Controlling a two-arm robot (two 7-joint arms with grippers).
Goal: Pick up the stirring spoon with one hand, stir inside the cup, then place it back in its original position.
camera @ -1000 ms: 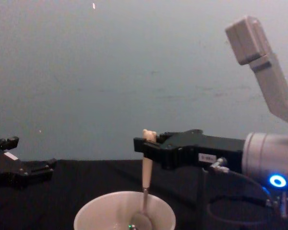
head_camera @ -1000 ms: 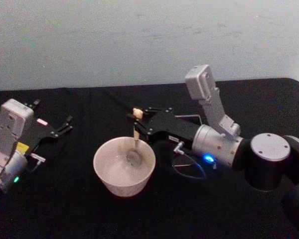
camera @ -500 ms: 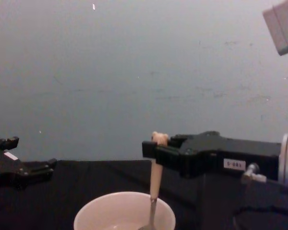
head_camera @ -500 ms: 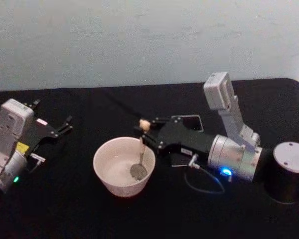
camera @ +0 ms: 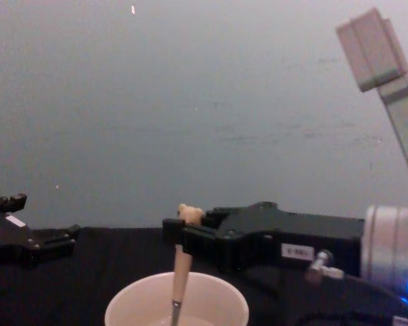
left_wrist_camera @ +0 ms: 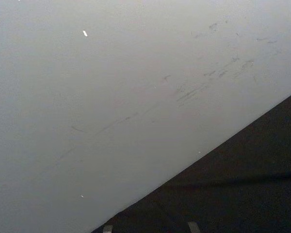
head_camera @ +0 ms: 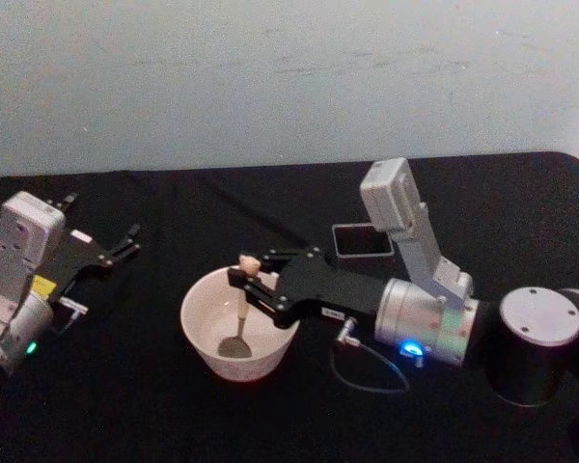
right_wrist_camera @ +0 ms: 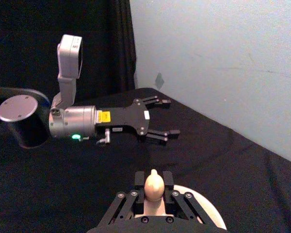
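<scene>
Spoon [head_camera: 242,311]: slim, with a beige tapered handle and a small bear head at the top. A thin dark neck runs down to a small shiny metal bowl.

Right claw [head_camera: 250,276]: black, two fingers, on a silver-grey arm with a blue light lit. It reaches across from the right, level above the table [head_camera: 125,405]. The fingers are clamped on the spoon's handle just under the bear head. The right wrist view shows the head [right_wrist_camera: 153,185] standing up between the two finger pads [right_wrist_camera: 137,190].

Position: the spoon hangs below the claw's tips, near upright, with its top tipped slightly toward the claw's body. Its metal bowl is down inside the cup [head_camera: 201,349], near the floor. I cannot tell whether it touches.

Cup: wide, round, cream-white, thin rim. It sits directly under the claw's tips, on the black table.

Chest view: the handle [camera: 179,275] drops from the claw [camera: 181,234] past the cup's rim [camera: 221,294].

Square grey holder [head_camera: 352,255]: on the far side of the claw's body, apart from the cup.

Left claw [head_camera: 101,220]: fingers spread apart, empty, low at the table's left, well apart from the cup.
</scene>
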